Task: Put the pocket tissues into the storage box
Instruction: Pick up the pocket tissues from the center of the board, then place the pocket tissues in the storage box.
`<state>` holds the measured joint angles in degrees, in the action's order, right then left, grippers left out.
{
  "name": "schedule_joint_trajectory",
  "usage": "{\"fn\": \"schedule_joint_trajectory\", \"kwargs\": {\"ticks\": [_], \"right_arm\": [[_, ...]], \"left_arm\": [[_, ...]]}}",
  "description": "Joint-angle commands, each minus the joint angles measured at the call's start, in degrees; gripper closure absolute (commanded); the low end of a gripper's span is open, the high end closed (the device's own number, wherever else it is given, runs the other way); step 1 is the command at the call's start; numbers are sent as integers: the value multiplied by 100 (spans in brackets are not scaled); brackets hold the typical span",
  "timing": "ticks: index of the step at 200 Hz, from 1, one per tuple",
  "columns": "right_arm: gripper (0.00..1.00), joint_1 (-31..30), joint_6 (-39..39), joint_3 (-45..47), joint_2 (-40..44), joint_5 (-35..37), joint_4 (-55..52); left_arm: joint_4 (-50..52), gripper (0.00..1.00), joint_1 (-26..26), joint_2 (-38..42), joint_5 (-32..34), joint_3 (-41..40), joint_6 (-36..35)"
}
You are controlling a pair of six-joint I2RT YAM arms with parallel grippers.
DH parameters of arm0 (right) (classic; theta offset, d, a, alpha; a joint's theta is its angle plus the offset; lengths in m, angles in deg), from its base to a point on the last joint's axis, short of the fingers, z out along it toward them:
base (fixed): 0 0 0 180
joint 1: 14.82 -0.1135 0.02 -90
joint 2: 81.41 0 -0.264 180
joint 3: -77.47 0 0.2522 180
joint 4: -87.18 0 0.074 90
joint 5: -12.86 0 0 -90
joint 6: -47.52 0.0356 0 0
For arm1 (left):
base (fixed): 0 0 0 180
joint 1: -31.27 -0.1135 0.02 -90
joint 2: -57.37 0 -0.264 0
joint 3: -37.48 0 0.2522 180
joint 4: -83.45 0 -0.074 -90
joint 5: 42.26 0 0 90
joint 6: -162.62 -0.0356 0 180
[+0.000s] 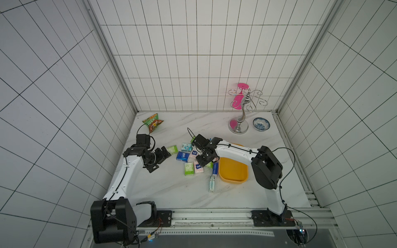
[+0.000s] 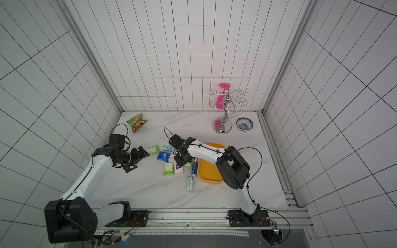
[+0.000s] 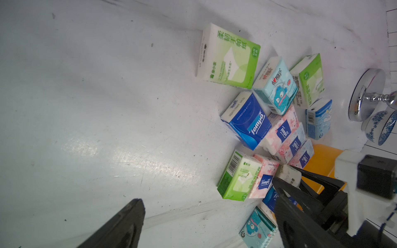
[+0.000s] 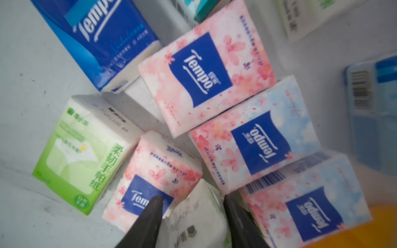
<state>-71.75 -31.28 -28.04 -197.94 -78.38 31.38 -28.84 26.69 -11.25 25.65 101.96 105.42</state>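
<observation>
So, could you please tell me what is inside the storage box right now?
The storage box shows only bare yellow floor in its near part. The right arm covers its far end, so that part cannot be checked.

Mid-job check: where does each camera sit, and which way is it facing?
Top views: mounted high over the base rail, looking down at the marble table; left arm, left claw, right arm, right claw all show.
Left wrist: on the left arm, looking across at the pocket tissues; own finger shows.
Right wrist: on the right arm, close above pink Tempo packets; own fingers flank a white packet.
Shared: both wrist views show that packet and the orange storage box.
</observation>
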Motion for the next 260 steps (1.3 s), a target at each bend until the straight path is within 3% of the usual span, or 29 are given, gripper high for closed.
{"fn": "schedule_joint_trajectory", "kwargs": {"ticks": [1, 46, 91, 123, 168, 260], "right_arm": [[55, 117, 581, -668, 452, 140, -614], [57, 731, 1997, -1096, 916, 149, -1730], [55, 1729, 2993, 174, 1921, 313, -1653], [55, 2215, 3366, 858, 2168, 97, -1334], [55, 2469, 4138, 1249, 1820, -406, -760], [56, 2482, 5247, 994, 688, -473, -147]], "left_arm": [[-130, 3, -13, 69, -95, 109, 27], [-399, 3, 140, -69, -118, 267, 227], [-678, 3, 735, -420, -111, 533, 446], [-800, 2, 877, -494, -103, 562, 514], [-702, 3, 872, -371, -82, 515, 413], [-702, 3, 864, -108, -113, 263, 481]]}}
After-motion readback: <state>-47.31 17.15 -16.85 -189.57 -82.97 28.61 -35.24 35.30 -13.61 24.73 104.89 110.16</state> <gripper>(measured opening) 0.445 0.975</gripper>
